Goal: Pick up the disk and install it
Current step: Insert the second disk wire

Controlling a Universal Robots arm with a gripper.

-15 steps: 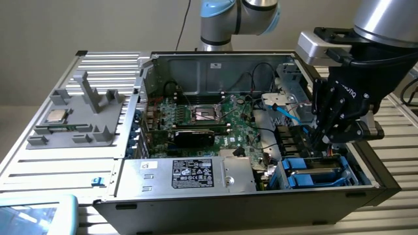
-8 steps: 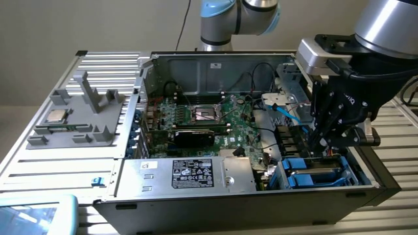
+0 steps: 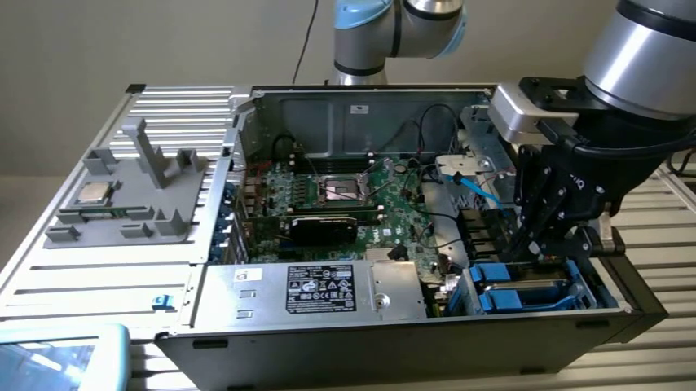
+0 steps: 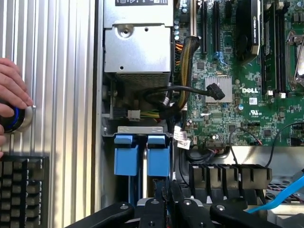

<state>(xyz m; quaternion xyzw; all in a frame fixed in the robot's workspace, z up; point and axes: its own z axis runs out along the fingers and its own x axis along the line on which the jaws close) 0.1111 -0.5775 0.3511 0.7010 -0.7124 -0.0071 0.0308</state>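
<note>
I see the gripper point(image 3: 557, 236) lowered into the open computer case point(image 3: 326, 334), above the drive bay point(image 4: 141, 129) where the disk point(image 3: 522, 287) sits in blue carriers; its fingers are nearly closed. A hand point(image 4: 12, 92) rests on a knob point(image 4: 14, 117) outside the case.

1. The arm point(image 3: 641, 49) had a brushed silver cylindrical link, with pale blue joint caps on the silver segments behind it.
2. A light grey rectangular block point(image 3: 522, 114) sat on the wrist above the gripper.
3. A black cable ran along the black wrist housing beside that block.
4. The gripper point(image 3: 555, 232) was matt black, built from linked bars with round pivot screws.
5. In the wrist view, the gripper point(image 4: 171, 209) showed black links carrying silver screw heads.
</note>
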